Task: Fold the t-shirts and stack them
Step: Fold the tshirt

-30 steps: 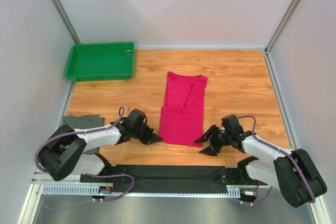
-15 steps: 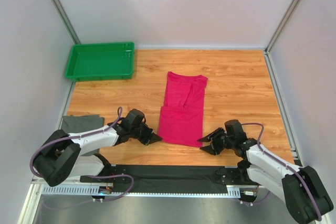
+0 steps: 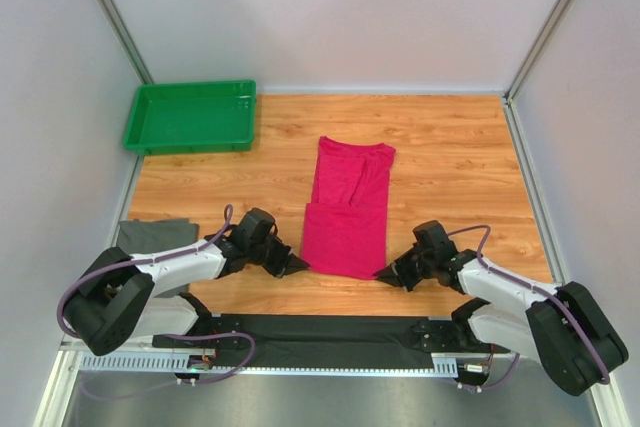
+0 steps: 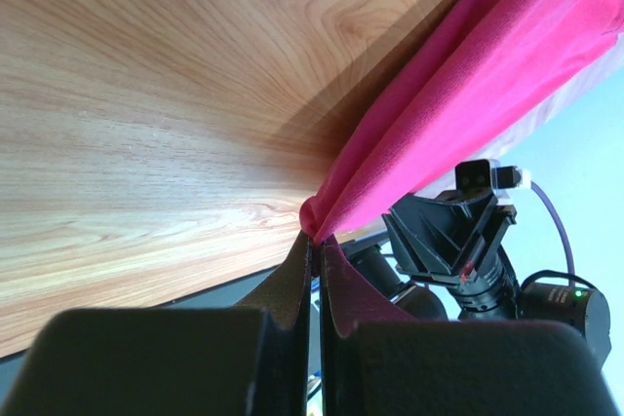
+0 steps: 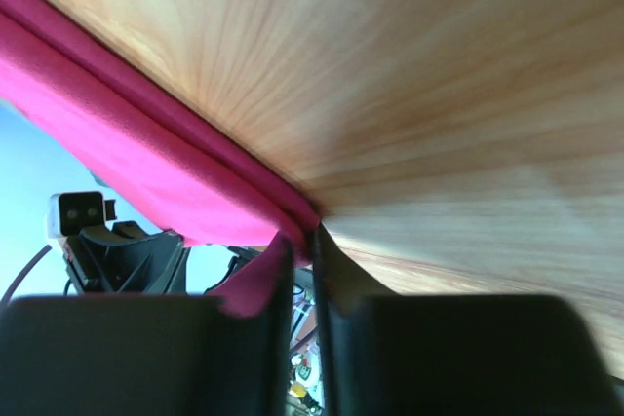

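Magenta t-shirt (image 3: 348,209), near corners pinched in left fingers (image 4: 288,287), right fingers (image 5: 337,275)

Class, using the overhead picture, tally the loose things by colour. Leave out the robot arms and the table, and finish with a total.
Pink: 1, the t-shirt
Green: 1, the tray
Grey: 1, the folded cloth
Total: 3
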Robot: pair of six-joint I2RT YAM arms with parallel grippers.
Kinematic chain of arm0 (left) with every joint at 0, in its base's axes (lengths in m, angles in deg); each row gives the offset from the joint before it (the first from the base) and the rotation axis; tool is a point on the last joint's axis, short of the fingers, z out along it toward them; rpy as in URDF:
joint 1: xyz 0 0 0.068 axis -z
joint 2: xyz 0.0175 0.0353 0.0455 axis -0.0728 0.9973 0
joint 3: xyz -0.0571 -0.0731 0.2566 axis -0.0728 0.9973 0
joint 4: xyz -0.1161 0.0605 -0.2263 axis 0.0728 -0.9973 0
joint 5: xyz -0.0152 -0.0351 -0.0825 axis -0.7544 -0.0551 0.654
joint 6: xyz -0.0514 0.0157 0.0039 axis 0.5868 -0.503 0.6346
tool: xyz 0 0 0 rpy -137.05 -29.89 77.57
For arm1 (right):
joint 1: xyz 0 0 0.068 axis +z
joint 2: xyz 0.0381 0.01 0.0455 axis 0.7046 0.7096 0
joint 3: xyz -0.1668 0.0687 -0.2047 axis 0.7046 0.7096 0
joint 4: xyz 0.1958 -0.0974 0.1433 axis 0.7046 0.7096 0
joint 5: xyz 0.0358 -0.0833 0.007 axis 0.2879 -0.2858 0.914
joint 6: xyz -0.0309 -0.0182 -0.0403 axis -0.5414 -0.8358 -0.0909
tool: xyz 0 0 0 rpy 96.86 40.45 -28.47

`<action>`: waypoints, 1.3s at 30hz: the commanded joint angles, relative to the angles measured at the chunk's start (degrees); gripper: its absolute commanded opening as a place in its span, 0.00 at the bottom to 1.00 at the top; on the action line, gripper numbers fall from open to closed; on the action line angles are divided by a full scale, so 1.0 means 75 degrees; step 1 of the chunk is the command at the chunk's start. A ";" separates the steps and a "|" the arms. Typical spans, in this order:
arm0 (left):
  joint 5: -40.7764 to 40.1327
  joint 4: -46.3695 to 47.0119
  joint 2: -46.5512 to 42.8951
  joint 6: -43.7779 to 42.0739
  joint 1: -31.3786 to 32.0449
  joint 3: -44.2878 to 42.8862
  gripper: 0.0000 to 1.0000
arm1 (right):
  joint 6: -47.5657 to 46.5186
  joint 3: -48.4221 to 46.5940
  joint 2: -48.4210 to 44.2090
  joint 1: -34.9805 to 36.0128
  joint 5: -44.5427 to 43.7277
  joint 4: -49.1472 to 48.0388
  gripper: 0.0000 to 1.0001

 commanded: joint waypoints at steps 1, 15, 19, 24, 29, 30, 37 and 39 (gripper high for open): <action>0.0102 0.0097 -0.0045 -0.0003 -0.0003 0.0155 0.00 | -0.0175 0.0282 0.0391 0.0089 -0.1021 0.0995 0.06; 0.0032 -0.1706 -0.0981 -0.1573 0.0009 -0.0045 0.00 | -0.2262 -0.0574 -0.0744 0.0124 -0.0974 0.2787 0.00; 0.0042 -0.1953 -0.1954 -0.1339 0.0102 0.0400 0.00 | -0.2321 -0.0468 -0.1260 0.0346 -0.0845 0.3127 0.00; 0.0230 -0.2083 -0.2119 -0.1164 0.0653 0.0740 0.00 | -0.2099 -0.0468 -0.1507 0.1084 -0.0798 0.3327 0.00; -0.0213 -0.2455 -0.2773 -0.0168 0.1671 0.1093 0.00 | -0.1572 -0.0421 -0.2010 0.1915 -0.0798 0.3702 0.00; -0.0331 -0.2654 -0.3193 -0.0063 0.1940 0.1104 0.00 | -0.1490 -0.0410 -0.2116 0.2056 -0.0786 0.3772 0.00; -0.0894 -0.4389 -0.4369 0.0501 0.2704 0.0754 0.00 | -0.0610 -0.0351 -0.3240 0.3194 -0.0786 0.4392 0.00; -0.0918 -0.4717 -0.4334 0.0431 0.2739 0.0613 0.00 | -0.0738 -0.0444 -0.3277 0.3206 -0.0763 0.4545 0.00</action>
